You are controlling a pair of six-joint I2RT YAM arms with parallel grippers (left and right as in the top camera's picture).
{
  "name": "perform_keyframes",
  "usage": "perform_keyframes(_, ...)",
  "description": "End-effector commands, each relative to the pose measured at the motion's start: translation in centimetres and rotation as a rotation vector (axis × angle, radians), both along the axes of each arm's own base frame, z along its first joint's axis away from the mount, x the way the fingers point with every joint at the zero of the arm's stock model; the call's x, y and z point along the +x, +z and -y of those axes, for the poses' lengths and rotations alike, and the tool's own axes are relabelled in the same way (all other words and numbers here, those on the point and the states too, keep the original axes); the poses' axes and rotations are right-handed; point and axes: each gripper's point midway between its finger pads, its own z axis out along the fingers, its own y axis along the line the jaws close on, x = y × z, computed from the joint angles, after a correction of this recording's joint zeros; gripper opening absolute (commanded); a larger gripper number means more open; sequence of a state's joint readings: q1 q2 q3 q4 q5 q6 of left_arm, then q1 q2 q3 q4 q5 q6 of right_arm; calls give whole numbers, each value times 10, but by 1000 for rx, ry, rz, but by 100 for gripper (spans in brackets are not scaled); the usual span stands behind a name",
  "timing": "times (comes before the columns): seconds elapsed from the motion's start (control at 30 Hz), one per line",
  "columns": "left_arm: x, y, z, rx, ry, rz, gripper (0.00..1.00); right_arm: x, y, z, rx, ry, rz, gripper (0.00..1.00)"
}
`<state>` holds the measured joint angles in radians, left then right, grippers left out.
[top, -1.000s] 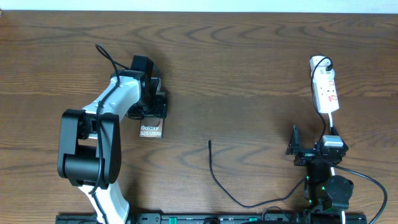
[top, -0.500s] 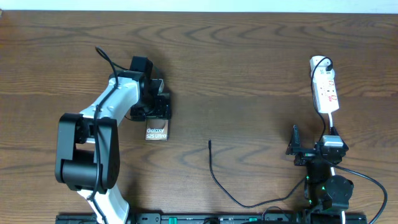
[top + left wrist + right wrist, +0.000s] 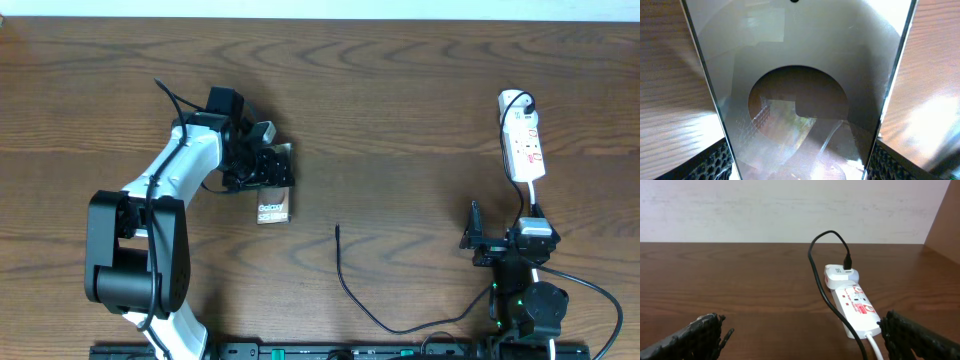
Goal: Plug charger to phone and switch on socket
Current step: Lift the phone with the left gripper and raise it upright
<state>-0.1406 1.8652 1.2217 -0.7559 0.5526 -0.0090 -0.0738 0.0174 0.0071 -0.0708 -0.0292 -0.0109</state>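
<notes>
The phone (image 3: 273, 207) is a dark slab with white "Galaxy" lettering, left of centre, held up off the table. My left gripper (image 3: 268, 170) is shut on its far end. In the left wrist view the phone (image 3: 800, 75) fills the frame between the two finger pads, showing a brownish oval. The charger cable (image 3: 350, 290) lies loose near the front; its plug tip (image 3: 337, 230) points away from me, right of the phone. The white socket strip (image 3: 522, 142) lies at the far right, and also shows in the right wrist view (image 3: 855, 302). My right gripper (image 3: 480, 240) is open and empty, just in front of the strip.
A black cable (image 3: 815, 265) loops from a white adapter (image 3: 840, 275) plugged into the strip's far end. The strip's white cord (image 3: 875, 345) runs toward my right gripper. A pale wall (image 3: 790, 210) stands behind the table.
My left gripper has carried the phone to the right, toward the cable tip, turning it a little. The right arm and the cable have not moved.
</notes>
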Motion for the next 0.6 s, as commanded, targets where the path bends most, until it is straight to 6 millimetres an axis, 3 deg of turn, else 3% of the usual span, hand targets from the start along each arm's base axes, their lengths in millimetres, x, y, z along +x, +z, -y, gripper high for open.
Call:
perform_keyframes(0.0, 2, 29, 22, -157, 23, 4, 7, 0, -1, -2, -1, 5, -1, 99)
perform_keyframes(0.37, 7, 77, 63, -524, 82, -73, 7, 0, -1, -2, -1, 5, -1, 99)
perform_keyframes(0.57, 13, 110, 72, -720, 132, -159, 7, 0, -1, -2, -1, 5, -1, 99)
